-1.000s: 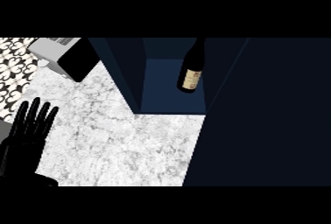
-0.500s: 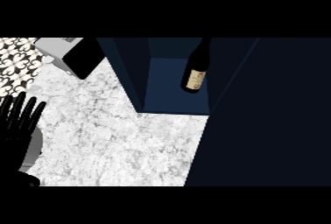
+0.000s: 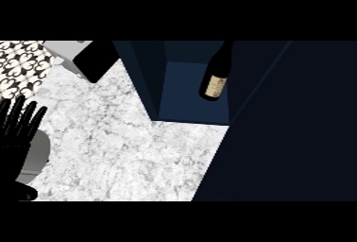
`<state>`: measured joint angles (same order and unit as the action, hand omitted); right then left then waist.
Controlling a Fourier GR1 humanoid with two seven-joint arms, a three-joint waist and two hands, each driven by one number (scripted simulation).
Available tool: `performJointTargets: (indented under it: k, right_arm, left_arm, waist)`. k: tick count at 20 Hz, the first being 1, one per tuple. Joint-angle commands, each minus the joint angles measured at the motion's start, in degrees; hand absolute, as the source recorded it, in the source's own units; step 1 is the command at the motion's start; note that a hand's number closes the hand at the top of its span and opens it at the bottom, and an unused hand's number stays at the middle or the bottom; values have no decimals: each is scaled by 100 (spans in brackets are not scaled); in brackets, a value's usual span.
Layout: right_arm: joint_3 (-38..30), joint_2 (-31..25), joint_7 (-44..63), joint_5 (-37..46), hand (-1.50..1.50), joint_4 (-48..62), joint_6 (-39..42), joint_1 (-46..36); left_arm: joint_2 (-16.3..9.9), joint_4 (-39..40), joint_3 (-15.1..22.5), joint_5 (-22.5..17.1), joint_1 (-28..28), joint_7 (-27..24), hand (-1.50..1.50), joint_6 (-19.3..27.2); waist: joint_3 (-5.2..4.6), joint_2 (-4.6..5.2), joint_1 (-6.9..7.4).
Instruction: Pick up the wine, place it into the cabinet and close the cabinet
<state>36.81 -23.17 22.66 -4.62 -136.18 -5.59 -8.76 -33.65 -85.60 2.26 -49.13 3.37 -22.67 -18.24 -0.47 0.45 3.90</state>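
The left hand (image 3: 20, 124) has drifted farther from the dark-blue cabinet (image 3: 188, 94), fingers straight, empty; the dark glass wine bottle (image 3: 217, 75) stands inside the cabinet.

White marble counter (image 3: 125, 151), black-and-white patterned tile (image 3: 21, 61) at upper left, grey and black appliance (image 3: 83, 59) beside it

Left hand (image 3: 18, 124) at left edge, fingers straight and raised, resting open

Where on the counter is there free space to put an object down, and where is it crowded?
The marble counter is bare between the left hand and the dark cabinet door, below the open cabinet. It is crowded at the top left by the black and grey item. The wine bottle stands inside the cabinet.
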Motion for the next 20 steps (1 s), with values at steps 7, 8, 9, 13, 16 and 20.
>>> performJointTargets:
  k: [7, 8, 9, 13, 16, 20]
  right_arm:
    - [102, 2280, 1373, -229, 150, 2282, -1164, -3399]
    - [147, 2288, 1258, -298, 150, 2582, -1399, -3692]
    - [21, 2294, 1118, -488, 150, 2942, -1442, -3954]
    - [-113, 2308, 584, -931, 150, 4022, -1546, -4435]
    - [-1002, 2312, 681, -1252, 150, 4254, -1177, -4770]
    - [-804, 2315, 36, -1797, 150, 5240, -1499, -5129]
  left_arm:
    - [-165, 394, -332, -176, 34, 37, -150, -402]
    - [1, 422, -297, -57, -71, -10, -150, -217]
    - [9, 231, -278, -20, 43, 25, -150, -153]
    - [-177, 243, -536, -95, 106, 139, -150, -299]
    - [-25, 581, -595, 108, -46, 3, -150, -307]
    - [-93, 568, -711, 45, 42, 113, -150, -636]
  waist:
    - [20, -27, -90]
    - [29, -32, -171]
    - [35, -33, -153]
    - [43, -28, -186]
    - [44, -26, -287]
    - [42, -25, -236]
